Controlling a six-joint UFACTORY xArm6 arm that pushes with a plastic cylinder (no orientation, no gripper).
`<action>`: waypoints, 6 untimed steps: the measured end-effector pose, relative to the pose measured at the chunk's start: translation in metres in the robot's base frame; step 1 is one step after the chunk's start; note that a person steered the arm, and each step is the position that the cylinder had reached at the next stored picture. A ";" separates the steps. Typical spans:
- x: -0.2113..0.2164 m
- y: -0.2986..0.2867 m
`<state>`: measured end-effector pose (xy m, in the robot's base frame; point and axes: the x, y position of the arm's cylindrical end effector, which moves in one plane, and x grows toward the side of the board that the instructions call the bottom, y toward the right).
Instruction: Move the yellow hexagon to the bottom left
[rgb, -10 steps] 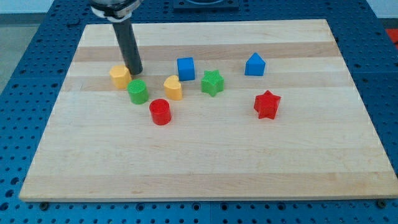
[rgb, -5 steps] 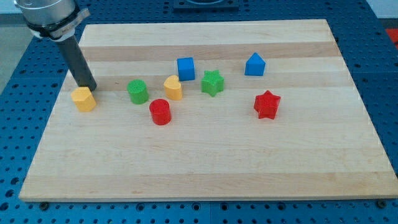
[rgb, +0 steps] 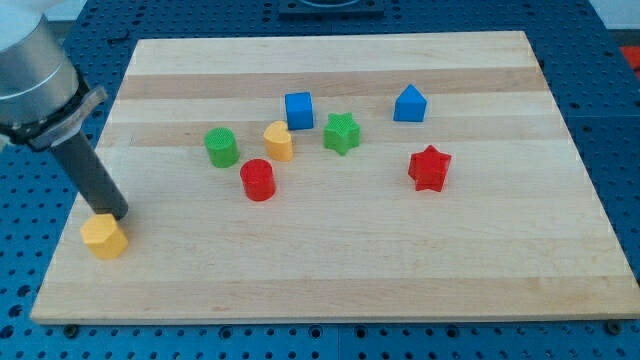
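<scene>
The yellow hexagon (rgb: 104, 237) lies near the board's left edge, toward the view's bottom left. My tip (rgb: 117, 214) touches its upper right side, and the dark rod slants up to the view's left. A green cylinder (rgb: 221, 147), a red cylinder (rgb: 257, 179) and a second yellow block (rgb: 279, 141) sit to the right near the board's middle.
A blue cube (rgb: 298, 109), a green star (rgb: 341, 132), a blue house-shaped block (rgb: 408, 103) and a red star (rgb: 429, 167) lie further right. The wooden board (rgb: 330, 270) ends just left of the hexagon, over a blue perforated table.
My tip has pushed the yellow hexagon from beside the green cylinder leftward and then down toward the view's bottom left. The other blocks have not moved.
</scene>
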<state>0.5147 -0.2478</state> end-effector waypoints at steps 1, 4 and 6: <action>0.004 0.003; 0.033 0.026; 0.039 0.005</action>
